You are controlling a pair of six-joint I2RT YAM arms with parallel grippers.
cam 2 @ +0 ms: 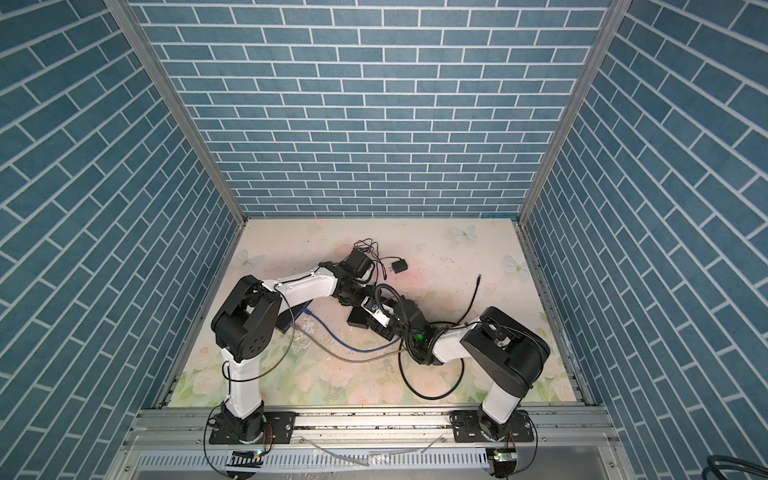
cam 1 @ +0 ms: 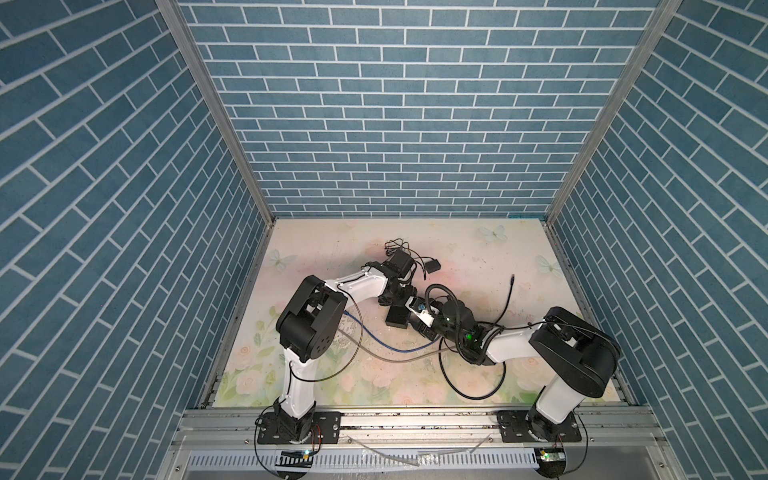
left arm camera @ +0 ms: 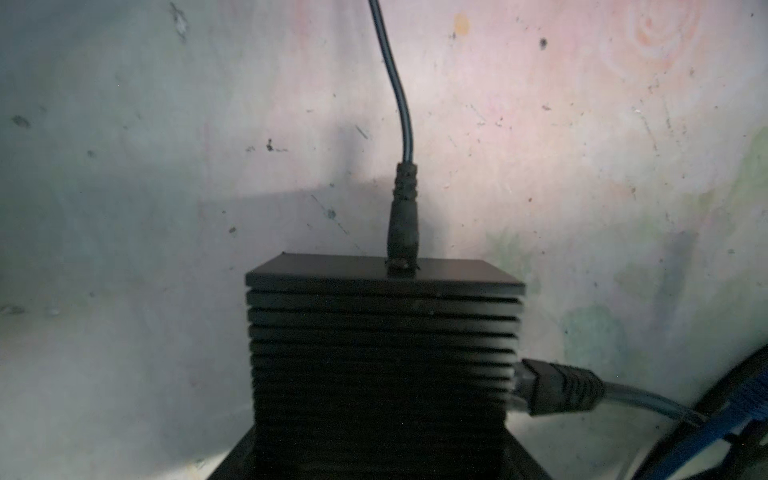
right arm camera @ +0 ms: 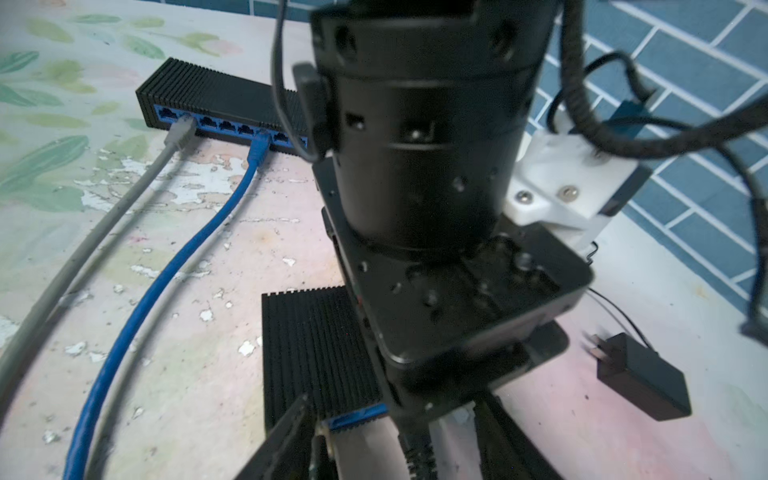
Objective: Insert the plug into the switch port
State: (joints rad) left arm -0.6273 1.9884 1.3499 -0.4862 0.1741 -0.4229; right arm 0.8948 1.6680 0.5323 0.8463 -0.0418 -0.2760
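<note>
Closest to the right wrist lens are the right gripper's point(right arm camera: 395, 419) own fingers point(right arm camera: 286, 432), blurred and cut off by the frame edge. They stand apart, released, one on either side of the blue port end of the small switch point(right arm camera: 316, 345). Whether either pad touches anything cannot be made out.

Both top views take in the whole flowered table point(cam 1: 478, 257), but there the two wrists crowd together at its middle and cover most of the work.

Only the right wrist view shows the long switch point(right arm camera: 216, 89) clearly, with a grey cable point(right arm camera: 83, 245) and a blue cable point(right arm camera: 174, 266) plugged into its front. In a top view just a corner of it shows under the left elbow.

That wrist view also shows the left gripper point(cam 1: 397, 302) bearing down on the small switch. Its jaws are set wide and grasp the ribbed body across its width, though the pads themselves are hidden.

A black power adapter point(right arm camera: 644, 382) lies apart on the table.

The left wrist view shows the small switch's plugs best. The network plug point(left arm camera: 557, 388) sits in the side of the small switch, and a barrel plug point(left arm camera: 402, 216) stands in its end face.
</note>
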